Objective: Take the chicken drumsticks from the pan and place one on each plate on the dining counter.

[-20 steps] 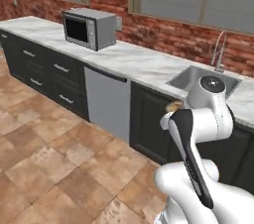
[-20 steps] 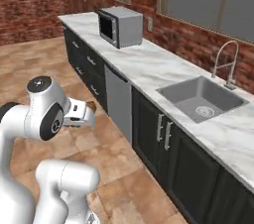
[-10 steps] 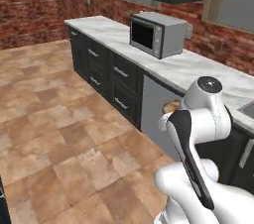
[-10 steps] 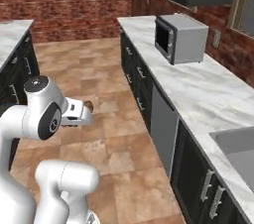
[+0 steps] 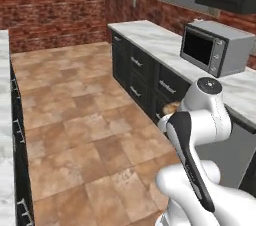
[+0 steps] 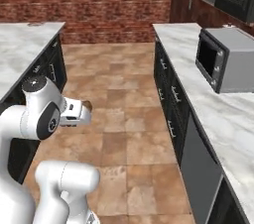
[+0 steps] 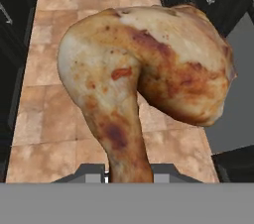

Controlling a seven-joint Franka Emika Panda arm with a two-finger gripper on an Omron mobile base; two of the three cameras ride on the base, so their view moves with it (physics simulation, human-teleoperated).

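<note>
Left base view: arm folded in close, a sliver of golden drumstick (image 5: 172,107) showing past the wrist, carried over tiled floor (image 5: 85,135). Microwave (image 5: 215,48) on the right-hand surface.

Right base view: drumstick (image 6: 87,105) juts forward from the gripper (image 6: 82,111); dining counter (image 6: 22,49) lies to the arm's left, the likely drop side.

Hand view: fingers (image 7: 91,173) pinched narrow on the drumstick's (image 7: 149,79) bone end, long axis running straight out from them, meaty end farthest.

base turned, sink out of frame, dining counter (image 6: 22,49) now in sight
</note>
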